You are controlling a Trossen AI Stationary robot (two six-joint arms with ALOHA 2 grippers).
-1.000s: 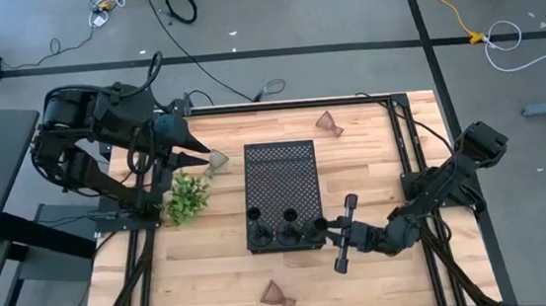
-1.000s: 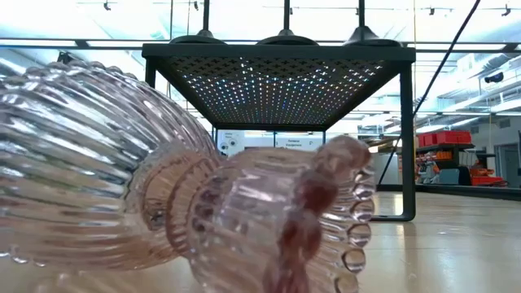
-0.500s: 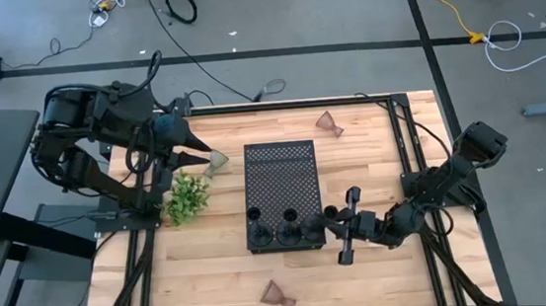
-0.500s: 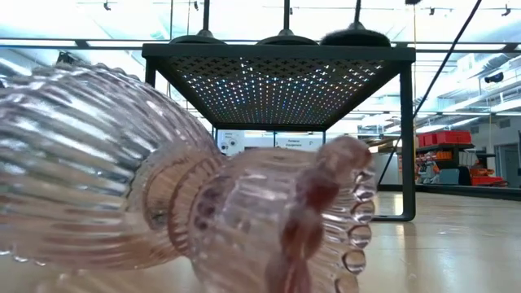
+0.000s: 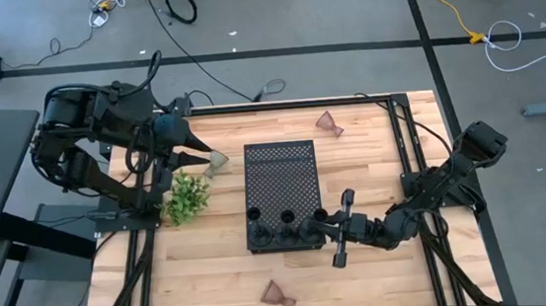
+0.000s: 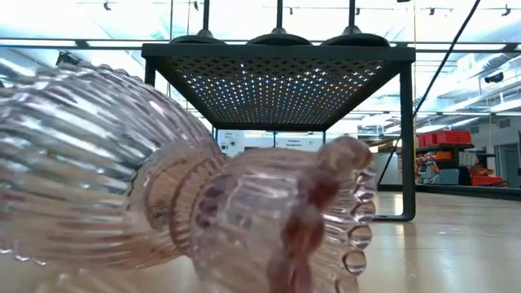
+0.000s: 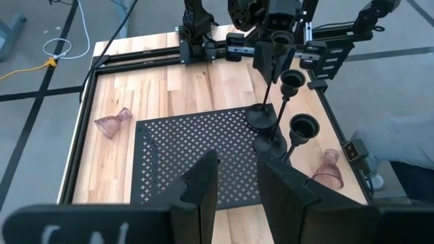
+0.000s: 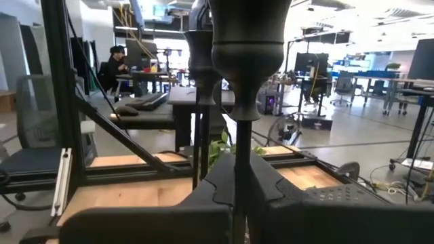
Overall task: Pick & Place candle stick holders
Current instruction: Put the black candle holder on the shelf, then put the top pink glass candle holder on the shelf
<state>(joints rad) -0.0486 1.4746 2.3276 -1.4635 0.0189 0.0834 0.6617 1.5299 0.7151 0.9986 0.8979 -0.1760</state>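
Three black candle stick holders [image 5: 285,216] stand in a row by their disc bases on the near end of the black perforated tray [image 5: 280,172]. My right gripper [image 5: 327,225] is shut on the rightmost holder [image 5: 320,214]. Three tinted glass cups lie on the table: one at the far side [image 5: 328,123], one near the front edge [image 5: 277,294], and one [image 5: 218,160] just past my left gripper [image 5: 204,157]. My left gripper is open and empty left of the tray. In the low view the near cup [image 6: 187,203] fills the foreground. My right gripper pinches the rightmost holder's thin stem [image 8: 237,146] between its two fingers, below the socket at its top. The fingers come level from the table's right and lie across the stem. The holder stands upright with its disc base [image 6: 352,37] on the tray.
A green plant sprig [image 5: 188,195] lies left of the tray beside my left arm. The tray stands on legs [image 6: 407,138] above the table. Black rails [image 5: 408,161] frame the wooden table top. Bare wood lies right of the tray and along the front.
My right gripper has shifted the rightmost holder a little toward the table's left, closer to the middle holder. Its base tipped up for a moment and now sits level on the tray.
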